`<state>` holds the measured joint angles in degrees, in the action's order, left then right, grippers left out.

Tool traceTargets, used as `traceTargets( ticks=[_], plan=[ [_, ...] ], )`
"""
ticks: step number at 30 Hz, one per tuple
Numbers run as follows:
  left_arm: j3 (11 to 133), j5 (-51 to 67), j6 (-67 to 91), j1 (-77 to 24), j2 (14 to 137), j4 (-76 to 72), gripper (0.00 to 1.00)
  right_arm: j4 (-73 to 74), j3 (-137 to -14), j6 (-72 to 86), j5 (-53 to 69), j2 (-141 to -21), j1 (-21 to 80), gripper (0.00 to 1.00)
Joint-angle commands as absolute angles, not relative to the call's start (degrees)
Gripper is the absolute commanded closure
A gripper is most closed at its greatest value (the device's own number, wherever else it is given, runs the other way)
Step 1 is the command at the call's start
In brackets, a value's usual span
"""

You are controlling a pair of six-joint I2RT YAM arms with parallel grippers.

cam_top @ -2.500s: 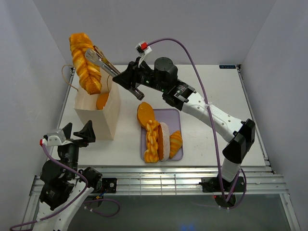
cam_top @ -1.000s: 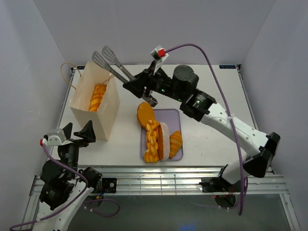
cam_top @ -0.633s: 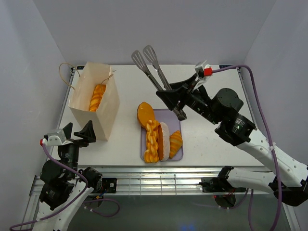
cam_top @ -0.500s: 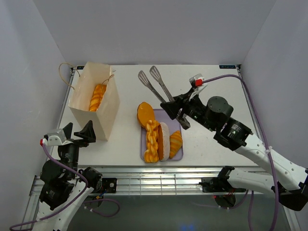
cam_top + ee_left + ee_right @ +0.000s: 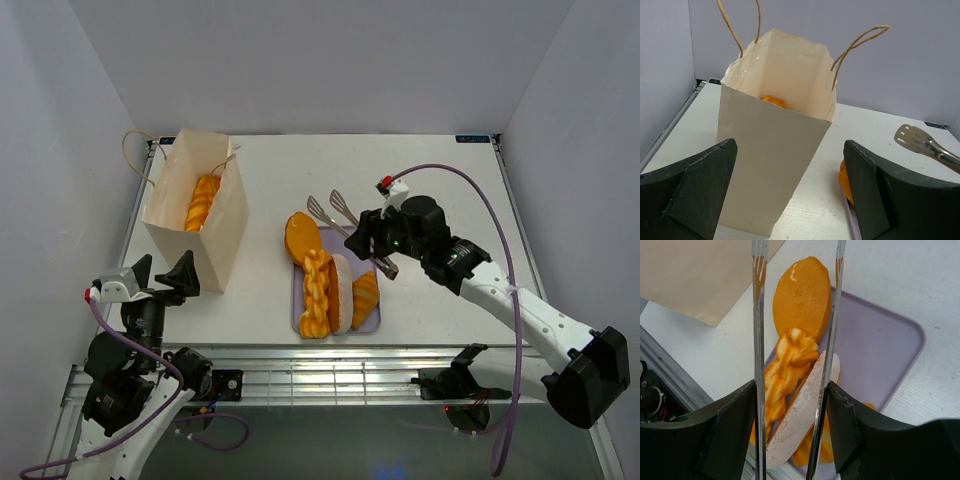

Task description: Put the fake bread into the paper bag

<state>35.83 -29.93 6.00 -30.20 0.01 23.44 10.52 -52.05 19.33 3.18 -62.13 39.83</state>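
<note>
The paper bag [image 5: 195,215] stands open at the left with a braided loaf [image 5: 203,200] inside; the bag also shows in the left wrist view [image 5: 770,150]. More fake bread lies on the lilac tray [image 5: 368,245]: an oval loaf [image 5: 301,236], a braided loaf [image 5: 316,292], a pale-bottomed loaf on edge [image 5: 341,292] and a ridged pastry [image 5: 365,298]. My right gripper [image 5: 372,240] holds metal tongs [image 5: 335,212]. The tongs' arms [image 5: 758,340] are spread and empty above the tray's bread. My left gripper [image 5: 160,277] is open and empty, near the bag's front.
One of the bag's cord handles [image 5: 135,160] sticks out toward the left wall, the other to the right. White walls enclose the table on three sides. A metal rail [image 5: 330,365] runs along the near edge.
The braided loaf held high in the tongs now lies in the bag. My right arm has swung the empty tongs right and down over the tray. The left arm has not moved.
</note>
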Motion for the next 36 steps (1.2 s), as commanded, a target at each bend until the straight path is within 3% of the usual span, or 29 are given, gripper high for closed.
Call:
traceTargets(
  ticks=[1, 17, 36],
  plan=[
    [35.33, -29.18, 5.71, -30.5, -2.72, 22.68, 0.02, 7.82, -54.84, 19.86, 10.88, -64.51, 38.41, 0.39],
    [35.33, -29.0, 5.54, -30.67, -2.37, 22.76, 0.02, 0.88, -51.59, 17.49, 28.91, -73.03, 25.58, 0.33],
    [35.33, -29.18, 5.54, -31.03, -1.06, 22.68, 0.02, -2.99, -51.5, 8.53, 31.55, -84.02, 25.14, 0.3]
  ],
)
